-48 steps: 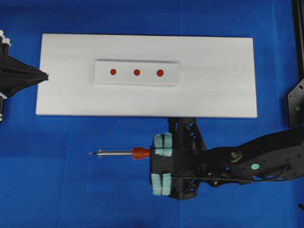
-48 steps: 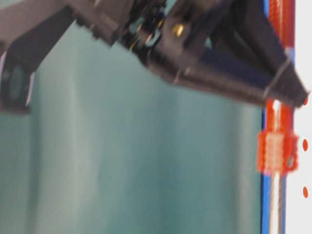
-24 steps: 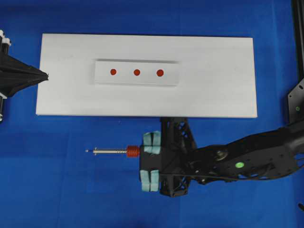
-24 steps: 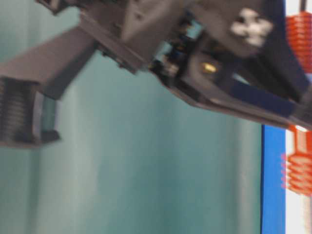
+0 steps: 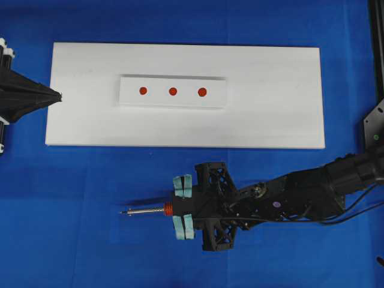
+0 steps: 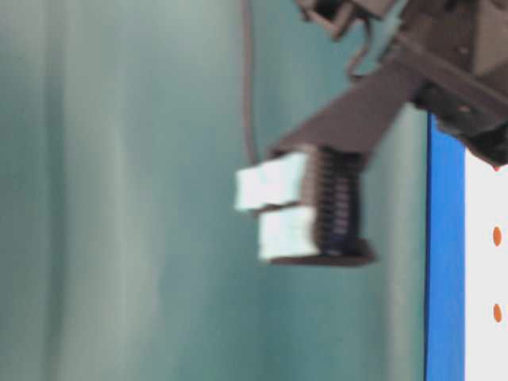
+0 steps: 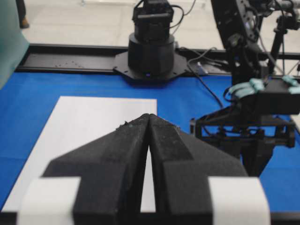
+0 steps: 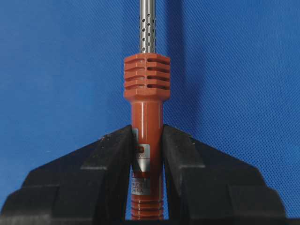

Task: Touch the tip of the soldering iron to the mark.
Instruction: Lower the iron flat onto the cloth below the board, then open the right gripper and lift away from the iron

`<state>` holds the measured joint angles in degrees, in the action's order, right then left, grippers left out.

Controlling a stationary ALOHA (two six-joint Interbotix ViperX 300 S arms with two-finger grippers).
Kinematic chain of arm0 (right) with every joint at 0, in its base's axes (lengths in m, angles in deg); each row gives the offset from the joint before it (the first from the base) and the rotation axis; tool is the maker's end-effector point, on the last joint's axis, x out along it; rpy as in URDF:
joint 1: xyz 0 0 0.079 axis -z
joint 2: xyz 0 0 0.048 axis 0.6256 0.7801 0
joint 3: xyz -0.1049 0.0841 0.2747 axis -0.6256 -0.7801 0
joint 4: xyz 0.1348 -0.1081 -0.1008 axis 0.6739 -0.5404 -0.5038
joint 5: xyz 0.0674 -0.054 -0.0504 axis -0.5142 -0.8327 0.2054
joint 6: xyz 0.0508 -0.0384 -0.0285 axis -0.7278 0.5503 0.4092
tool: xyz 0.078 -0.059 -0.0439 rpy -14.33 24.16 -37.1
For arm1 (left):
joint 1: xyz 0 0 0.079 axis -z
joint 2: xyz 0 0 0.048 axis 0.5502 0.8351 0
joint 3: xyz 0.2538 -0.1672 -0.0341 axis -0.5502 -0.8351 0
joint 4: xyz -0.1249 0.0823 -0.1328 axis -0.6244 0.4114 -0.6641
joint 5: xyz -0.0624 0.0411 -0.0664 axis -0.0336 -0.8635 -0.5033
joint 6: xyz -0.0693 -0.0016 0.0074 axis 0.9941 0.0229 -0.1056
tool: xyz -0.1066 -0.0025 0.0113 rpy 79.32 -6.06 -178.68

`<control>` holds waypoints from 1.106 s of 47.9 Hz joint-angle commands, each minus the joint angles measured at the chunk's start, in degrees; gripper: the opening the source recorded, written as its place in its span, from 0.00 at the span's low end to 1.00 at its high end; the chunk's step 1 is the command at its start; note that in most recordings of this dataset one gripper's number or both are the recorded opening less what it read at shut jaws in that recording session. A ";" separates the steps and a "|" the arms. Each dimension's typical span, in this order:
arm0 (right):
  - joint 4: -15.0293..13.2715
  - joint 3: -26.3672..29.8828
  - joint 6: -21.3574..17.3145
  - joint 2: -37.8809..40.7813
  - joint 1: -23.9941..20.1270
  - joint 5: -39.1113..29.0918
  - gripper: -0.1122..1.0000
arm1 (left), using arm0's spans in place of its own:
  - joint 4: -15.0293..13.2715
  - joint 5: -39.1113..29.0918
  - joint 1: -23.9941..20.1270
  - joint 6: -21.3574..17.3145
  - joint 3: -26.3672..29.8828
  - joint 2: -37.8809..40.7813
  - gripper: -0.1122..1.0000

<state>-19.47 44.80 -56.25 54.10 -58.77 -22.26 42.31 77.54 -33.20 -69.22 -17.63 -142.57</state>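
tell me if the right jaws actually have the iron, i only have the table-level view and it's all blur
Observer: Yes. In the right wrist view the right gripper is shut on the soldering iron, its jaws pressed against the red handle just behind the ribbed collar.
Operator: where's the tip pointing
Observer: In the overhead view the silver shaft runs out to the left over the blue mat, below the white board and off it.
Operator: and the marks
Observer: Three red dots sit in a row on a raised white strip on the board; the tip is well short of them.
Operator: left arm busy?
Observer: No. The left gripper is shut on nothing, at the board's left edge.
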 commanded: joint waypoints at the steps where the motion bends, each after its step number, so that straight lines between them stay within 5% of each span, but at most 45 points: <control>1: 0.09 0.26 -0.09 -0.79 0.18 1.49 0.16 | 0.09 0.53 0.09 0.00 0.44 0.44 0.10; 19: 0.35 -0.53 -0.44 -0.09 1.14 2.81 0.19 | 0.09 0.53 0.09 0.00 0.44 0.44 0.10; 34: 0.35 0.09 -0.44 0.44 1.23 2.55 0.94 | 0.09 0.35 0.09 0.00 0.44 0.35 0.10; 53: 0.26 0.70 -0.09 -6.15 0.62 -3.52 0.88 | 0.09 0.26 0.09 0.00 0.44 0.35 0.10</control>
<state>-19.21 44.36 -56.52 52.96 -57.62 -23.84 42.31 77.54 -33.20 -69.22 -17.71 -142.57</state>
